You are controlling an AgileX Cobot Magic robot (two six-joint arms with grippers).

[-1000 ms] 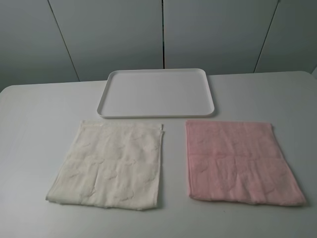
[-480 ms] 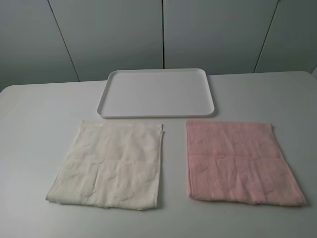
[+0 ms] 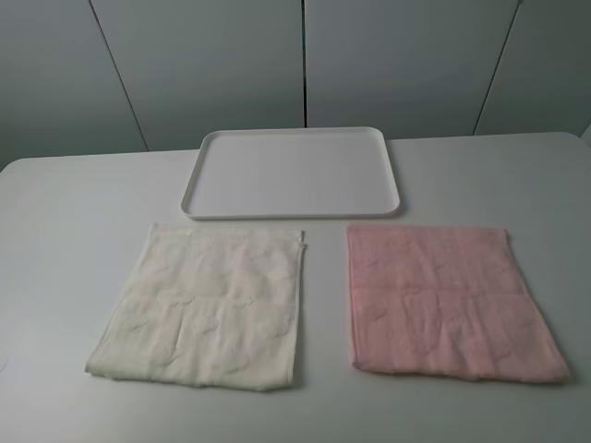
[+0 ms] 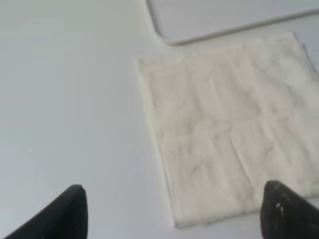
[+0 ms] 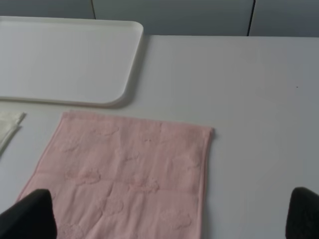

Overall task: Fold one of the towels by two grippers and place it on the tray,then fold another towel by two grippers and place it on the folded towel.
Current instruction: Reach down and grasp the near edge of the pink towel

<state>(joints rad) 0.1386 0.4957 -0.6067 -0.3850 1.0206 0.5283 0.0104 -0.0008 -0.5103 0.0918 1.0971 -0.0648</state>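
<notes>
A cream towel (image 3: 208,306) lies flat on the white table at the front left. A pink towel (image 3: 446,298) lies flat at the front right. A white tray (image 3: 293,173) sits empty behind them. No arm shows in the exterior high view. In the left wrist view the left gripper (image 4: 174,211) is open, its dark fingertips (image 4: 70,209) wide apart above the near edge of the cream towel (image 4: 234,129). In the right wrist view the right gripper (image 5: 169,219) is open, its fingertips (image 5: 30,216) spread over the pink towel (image 5: 129,174). Both grippers hold nothing.
The white table (image 3: 65,231) reaches to a grey panelled wall (image 3: 305,65) behind the tray. The tray's corner (image 4: 164,35) shows in the left wrist view, and the tray (image 5: 65,59) lies beyond the pink towel in the right wrist view.
</notes>
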